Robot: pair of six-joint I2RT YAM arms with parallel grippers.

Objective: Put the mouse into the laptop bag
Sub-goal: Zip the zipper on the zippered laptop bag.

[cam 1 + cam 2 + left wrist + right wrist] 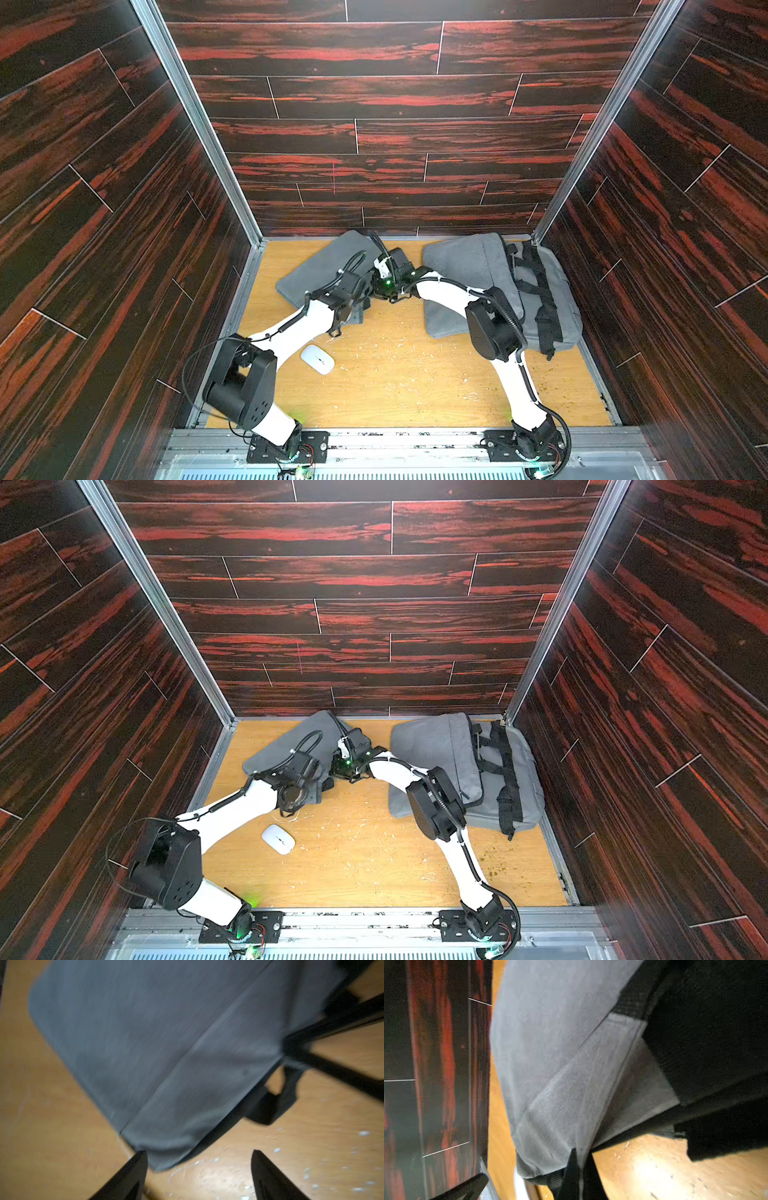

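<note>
Front rail point(415, 440) nearest, along bench point(415, 386) edge. Mouse point(317, 359) flat on bench, front-left part, just beside left forearm point(291, 328), not touching, well apart from both bags. Wide bare wood on its other side, up to right arm point(511, 374). Flat gray bag point(316, 266) back left, lying angled. Left gripper point(198, 1151) over its near corner, jaws spread, nothing between. Right gripper point(580, 1159) jaws pressed together, pinching that bag's edge fabric. Strapped gray bag point(469, 262) filling back-right corner.

Bare tabletop point(395, 374) right of the mouse point(317, 359) lies open; left forearm point(291, 328) crowds its other side
</note>
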